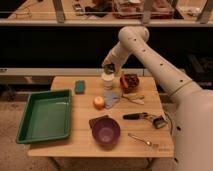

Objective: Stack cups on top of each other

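The taller white cup (107, 80) stands upright at the back middle of the wooden table (80, 142). My gripper (108, 67) hangs right above its rim, pointing down. A light blue cloth lies just in front of the white cup, beside a small round orange object (99, 102). I cannot make out the shiny steel cup; I cannot tell whether the gripper holds it.
A green tray (45, 116) fills the table's left side. A purple bowl (106, 131) sits at the front middle. A teal block (79, 86), a dark red dish (130, 81), a black-handled tool (142, 116) and a spoon (140, 141) also lie there.
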Controlling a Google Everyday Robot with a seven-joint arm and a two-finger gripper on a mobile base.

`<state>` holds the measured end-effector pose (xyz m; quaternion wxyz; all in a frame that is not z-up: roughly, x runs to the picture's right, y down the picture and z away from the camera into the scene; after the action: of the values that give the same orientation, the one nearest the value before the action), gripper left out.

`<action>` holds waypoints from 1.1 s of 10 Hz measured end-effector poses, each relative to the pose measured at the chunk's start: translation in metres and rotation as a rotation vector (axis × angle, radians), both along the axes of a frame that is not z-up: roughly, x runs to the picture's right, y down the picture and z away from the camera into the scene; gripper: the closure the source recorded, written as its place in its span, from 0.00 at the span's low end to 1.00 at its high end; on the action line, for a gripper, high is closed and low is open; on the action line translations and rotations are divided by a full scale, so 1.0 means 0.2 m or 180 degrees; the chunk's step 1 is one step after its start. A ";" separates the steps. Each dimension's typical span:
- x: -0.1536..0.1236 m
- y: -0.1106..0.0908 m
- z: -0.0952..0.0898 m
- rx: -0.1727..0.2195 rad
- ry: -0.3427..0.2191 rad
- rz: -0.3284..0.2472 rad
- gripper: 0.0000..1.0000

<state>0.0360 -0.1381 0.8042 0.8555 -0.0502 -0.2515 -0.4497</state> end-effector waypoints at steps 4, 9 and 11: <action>0.10 -0.08 0.33 -0.0286 0.0158 0.0632 0.79; 0.08 0.02 0.44 -0.0468 0.0050 0.0586 0.78; 0.06 0.07 0.46 -0.0506 0.0057 0.0527 0.78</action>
<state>0.0477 -0.1250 0.8967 0.8853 -0.1009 -0.2820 -0.3556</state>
